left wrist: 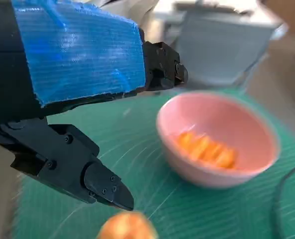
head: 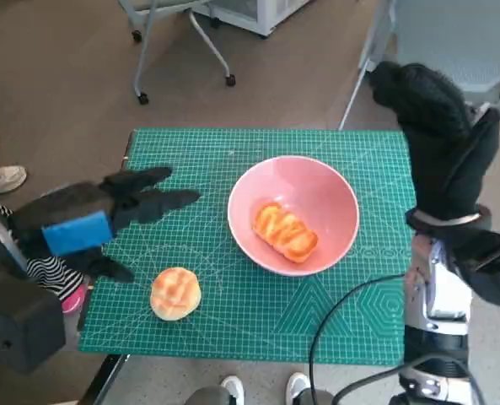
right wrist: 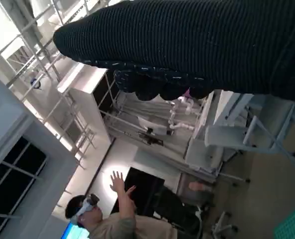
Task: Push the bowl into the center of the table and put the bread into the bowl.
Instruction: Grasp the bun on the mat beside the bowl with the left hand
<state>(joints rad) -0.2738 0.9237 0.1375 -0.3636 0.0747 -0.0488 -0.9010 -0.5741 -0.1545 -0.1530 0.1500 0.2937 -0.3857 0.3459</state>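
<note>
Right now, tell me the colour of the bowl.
Pink; the bowl shows best in the head view.

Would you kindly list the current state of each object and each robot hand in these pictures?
Pink bowl: upright on the green mat, holding one bread.
Long bread: lying inside the bowl.
Round bread: on the mat, outside the bowl, untouched.
Left robot hand: over the mat, fingers apart, holding nothing.
Right robot hand: raised off the table's right edge, holding nothing visible; finger posture unclear.
</note>
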